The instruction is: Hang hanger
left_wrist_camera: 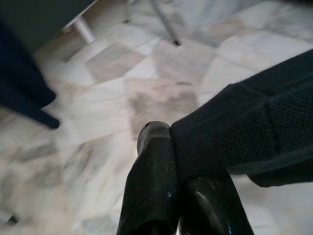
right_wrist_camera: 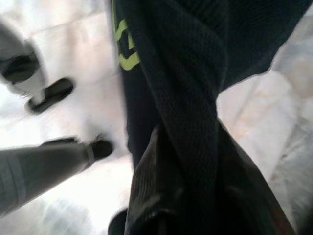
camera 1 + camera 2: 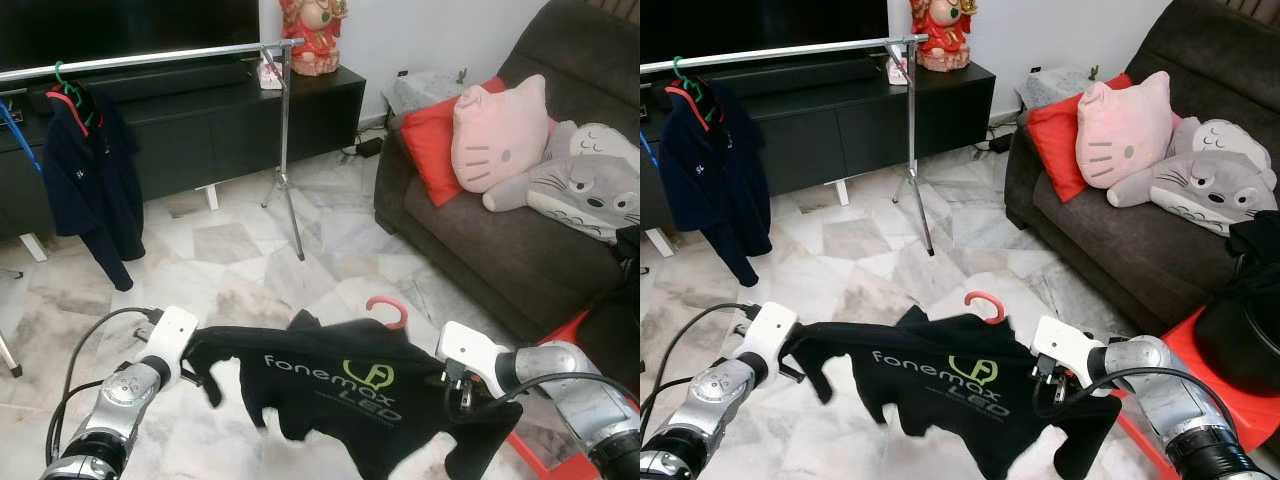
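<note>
black shirt [image 3: 340, 385] printed "fonemax", possibly "LED" beneath

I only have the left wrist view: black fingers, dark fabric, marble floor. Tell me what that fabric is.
Observer: A black T-shirt with white and green lettering, on a hanger with a red hook.
Operator: Report what the other arm is doing.
Observer: The right pincer is shut on the shirt's other shoulder, so the garment hangs spread between the right pincer and the left pincer.
Operator: Give me the target.
Observer: A silver metal clothes rail on a stand stands ahead, before a black TV cabinet.
Operator: Say whether anything hangs there.
Observer: A navy jacket hangs near its left end.
</note>
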Robot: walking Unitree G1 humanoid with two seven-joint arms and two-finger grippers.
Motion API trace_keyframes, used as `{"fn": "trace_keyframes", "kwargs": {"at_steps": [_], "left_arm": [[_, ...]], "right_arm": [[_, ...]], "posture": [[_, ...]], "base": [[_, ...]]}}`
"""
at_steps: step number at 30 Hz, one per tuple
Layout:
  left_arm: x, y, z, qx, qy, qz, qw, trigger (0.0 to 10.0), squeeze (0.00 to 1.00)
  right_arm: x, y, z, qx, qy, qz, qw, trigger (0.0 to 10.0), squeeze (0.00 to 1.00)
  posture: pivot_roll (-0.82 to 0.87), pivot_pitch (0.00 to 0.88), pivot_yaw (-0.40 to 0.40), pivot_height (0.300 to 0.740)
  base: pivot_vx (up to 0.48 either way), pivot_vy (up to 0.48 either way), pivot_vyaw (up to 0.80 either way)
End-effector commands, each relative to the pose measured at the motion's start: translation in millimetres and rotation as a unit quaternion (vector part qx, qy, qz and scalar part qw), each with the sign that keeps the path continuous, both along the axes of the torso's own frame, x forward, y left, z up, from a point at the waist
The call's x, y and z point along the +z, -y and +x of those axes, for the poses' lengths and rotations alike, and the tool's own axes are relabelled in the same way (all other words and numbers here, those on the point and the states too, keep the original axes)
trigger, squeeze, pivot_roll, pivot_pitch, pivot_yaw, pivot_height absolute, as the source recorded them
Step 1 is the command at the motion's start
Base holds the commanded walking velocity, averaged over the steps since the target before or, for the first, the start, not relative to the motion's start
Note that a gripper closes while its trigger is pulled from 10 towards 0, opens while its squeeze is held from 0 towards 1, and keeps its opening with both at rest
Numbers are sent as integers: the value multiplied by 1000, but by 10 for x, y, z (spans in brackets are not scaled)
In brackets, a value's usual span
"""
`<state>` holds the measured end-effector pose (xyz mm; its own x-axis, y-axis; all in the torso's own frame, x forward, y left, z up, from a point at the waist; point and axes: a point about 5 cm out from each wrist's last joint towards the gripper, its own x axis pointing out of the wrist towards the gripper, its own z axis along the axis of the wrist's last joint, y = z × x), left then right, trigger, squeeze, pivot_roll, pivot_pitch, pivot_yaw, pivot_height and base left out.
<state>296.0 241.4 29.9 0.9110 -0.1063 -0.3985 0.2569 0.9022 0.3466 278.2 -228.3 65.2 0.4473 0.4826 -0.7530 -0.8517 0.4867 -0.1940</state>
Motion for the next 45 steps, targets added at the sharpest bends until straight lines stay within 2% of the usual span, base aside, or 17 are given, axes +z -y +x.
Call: {"fn": "trace_keyframes", "kwargs": {"at_steps": [1,5,7,10,14,16,20,21,24,29,34,36,39,40,42,43,45], "left_arm": [[-5,-237,-43,78,-4,27,997,0,0],[-34,-333,-76,152,-4,38,988,0,0],[-117,-385,-140,211,-26,32,977,0,0],[-205,-396,-211,247,-49,41,967,0,0],[-390,-177,-284,166,-120,41,978,0,0],[-422,-137,-303,142,-130,56,980,0,0],[-564,71,-397,42,-183,61,980,0,0],[-576,90,-406,36,-188,58,980,0,0],[-611,259,-430,-52,-204,59,976,0,0],[-562,347,-379,-110,-210,40,971,0,0],[-501,325,-311,-105,-197,43,974,0,0],[-462,358,-278,-110,-186,16,976,0,0],[-404,388,-227,-116,-164,6,980,0,0],[-394,388,-219,-116,-159,8,980,0,0],[-302,365,-127,-92,-118,18,989,0,0],[-272,345,-96,-76,-106,19,991,0,0],[-251,338,-78,-67,-100,11,993,0,0]], "right_arm": [[15,204,49,-61,17,-36,997,10000,0],[4,206,90,-96,42,-29,994,10000,0],[8,186,133,-128,63,-17,990,10000,0],[39,174,184,-161,91,-4,983,10000,0],[83,152,257,-190,133,2,973,10000,0],[84,159,272,-200,136,1,970,10000,0],[79,185,306,-209,148,-19,967,10000,0],[80,180,310,-211,148,-14,966,10000,0],[141,127,367,-207,173,-1,963,10000,0],[191,22,420,-211,188,43,958,10000,0],[165,-65,413,-198,176,75,961,10000,0],[167,-138,406,-202,161,124,958,10000,0],[131,-217,351,-179,127,157,963,10000,0],[117,-229,334,-170,121,156,965,10000,0],[-30,-224,196,-114,76,105,985,10000,0],[-80,-174,175,-104,81,65,989,10000,0],[-93,-122,195,-117,100,42,987,10000,0]], "posture": [[-38,0,-84,740],[-38,0,-84,740],[-38,0,-84,740],[-42,0,-82,740],[-43,0,-82,740],[-42,0,-83,740],[-38,0,-84,740],[-38,0,-84,740],[-37,0,-88,740],[-37,0,-88,740],[-33,0,-90,740],[-38,0,-92,740],[-35,0,-93,740],[-35,0,-93,740],[-35,0,-93,740],[-37,0,-99,740],[-37,0,-99,740]], "base": [[0,0,0],[0,0,0],[0,0,0],[0,0,0],[0,0,0],[0,0,0],[0,0,0],[0,0,0],[0,0,0],[0,0,0],[0,0,0],[0,0,0],[0,0,0],[0,0,0],[0,0,0],[0,0,0],[0,0,0]]}}
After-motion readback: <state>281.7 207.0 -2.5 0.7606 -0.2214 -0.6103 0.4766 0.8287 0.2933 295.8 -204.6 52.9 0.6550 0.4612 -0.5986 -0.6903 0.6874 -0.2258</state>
